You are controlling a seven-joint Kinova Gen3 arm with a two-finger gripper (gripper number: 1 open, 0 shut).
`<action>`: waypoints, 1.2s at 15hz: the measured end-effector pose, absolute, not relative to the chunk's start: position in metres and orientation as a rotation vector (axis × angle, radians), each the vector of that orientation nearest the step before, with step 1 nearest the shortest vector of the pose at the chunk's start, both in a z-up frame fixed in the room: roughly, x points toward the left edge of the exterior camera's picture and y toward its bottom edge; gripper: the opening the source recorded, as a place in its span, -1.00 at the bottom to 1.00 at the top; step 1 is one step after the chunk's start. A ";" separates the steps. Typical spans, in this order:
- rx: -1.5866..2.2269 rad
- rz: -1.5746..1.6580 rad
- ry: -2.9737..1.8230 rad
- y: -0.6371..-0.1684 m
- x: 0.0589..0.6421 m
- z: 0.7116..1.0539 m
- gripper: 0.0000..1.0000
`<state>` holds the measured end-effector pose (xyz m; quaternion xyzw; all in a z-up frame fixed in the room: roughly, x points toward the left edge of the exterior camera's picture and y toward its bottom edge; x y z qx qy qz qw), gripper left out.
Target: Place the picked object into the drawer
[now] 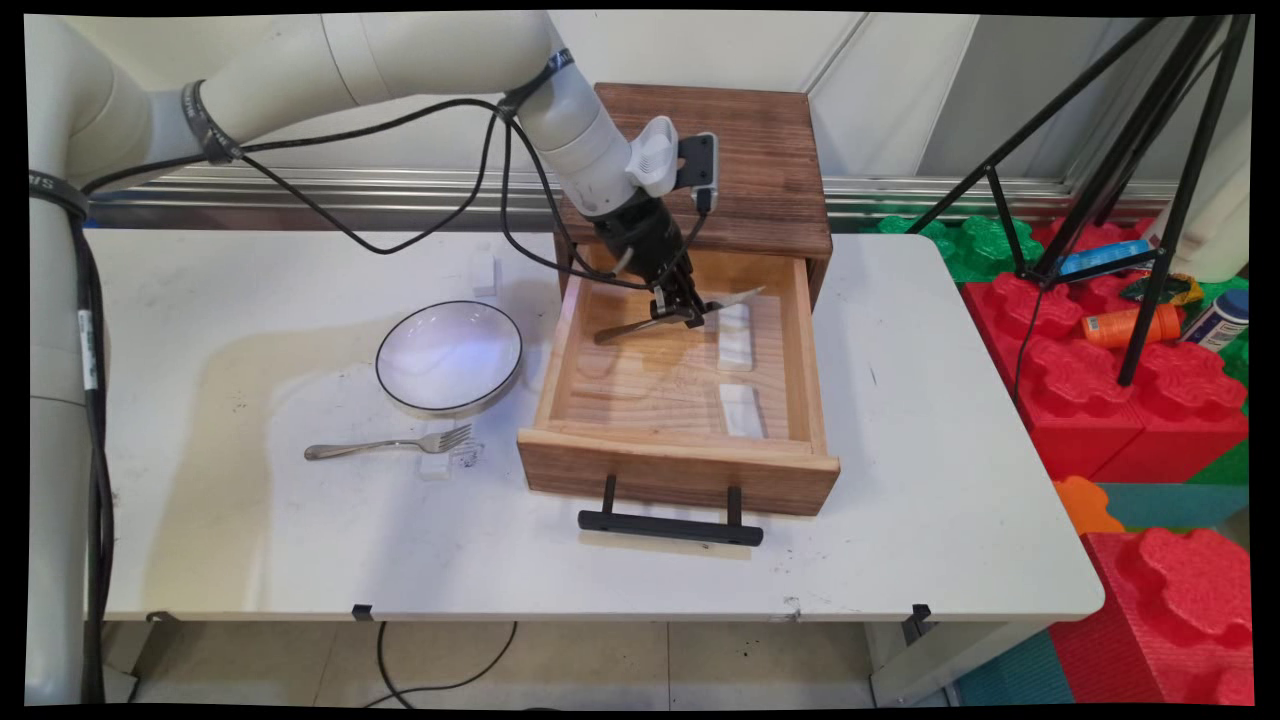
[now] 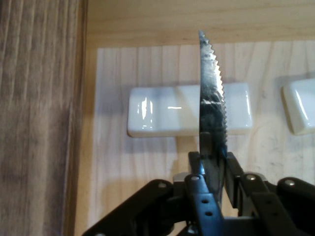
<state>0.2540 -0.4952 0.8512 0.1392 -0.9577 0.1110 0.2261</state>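
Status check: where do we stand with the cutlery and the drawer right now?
Done: the drawer is pulled open. In hand: the gripper is shut on the knife, held over the far white rest inside. Left: the fork lies on the table by the bowl; the near rest is bare.

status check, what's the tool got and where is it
Tool shut on serrated knife, over the open wooden drawer. Blade above the far white rest; second white rest nearer the drawer front. Bowl and fork on table, apart.
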 end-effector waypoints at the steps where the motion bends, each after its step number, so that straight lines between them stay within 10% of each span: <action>1: 0.385 0.305 -2.640 -0.496 0.253 0.848 -1.00; 10: 0.364 0.296 -2.659 -0.505 0.243 0.826 -1.00; 11: 0.363 0.296 -2.659 -0.506 0.242 0.824 1.00; 18: 0.364 0.308 -2.651 -0.510 0.237 0.821 1.00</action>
